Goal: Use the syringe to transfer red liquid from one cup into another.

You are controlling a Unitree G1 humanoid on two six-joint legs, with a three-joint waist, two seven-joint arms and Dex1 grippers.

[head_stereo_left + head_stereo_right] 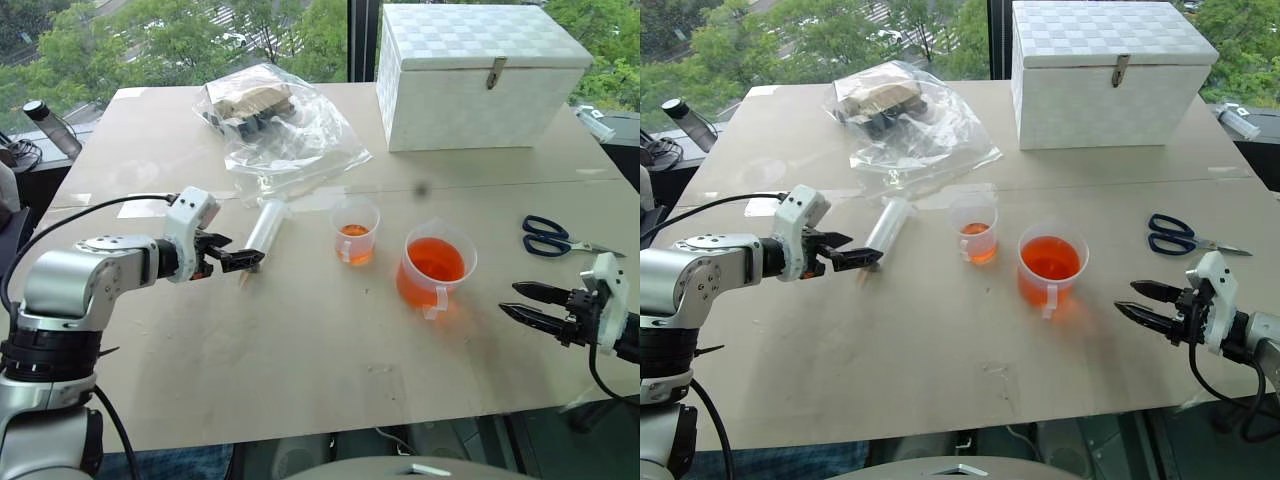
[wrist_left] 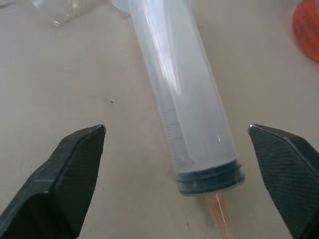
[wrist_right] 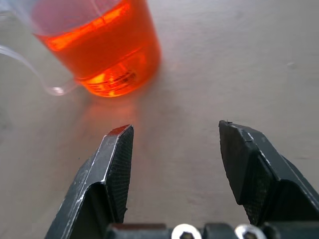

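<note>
The syringe (image 1: 265, 228) lies flat on the table, its orange-tinted tip toward my left gripper (image 1: 255, 260). In the left wrist view the syringe (image 2: 189, 109) runs between the two spread fingers (image 2: 75, 164), which stand apart from the barrel; this gripper is open. The wide handled beaker (image 1: 436, 265) holds red liquid (image 1: 435, 260) at the table's middle right. The small narrow cup (image 1: 355, 232) with a thin orange layer stands just left of it. My right gripper (image 1: 510, 299) hovers open to the right of the beaker (image 3: 99, 45), holding nothing.
A white box (image 1: 480, 75) stands at the back right. A crumpled plastic bag (image 1: 270, 120) lies behind the syringe. Blue-handled scissors (image 1: 550, 237) rest at the right, and a bottle (image 1: 50, 125) stands off the table's left edge.
</note>
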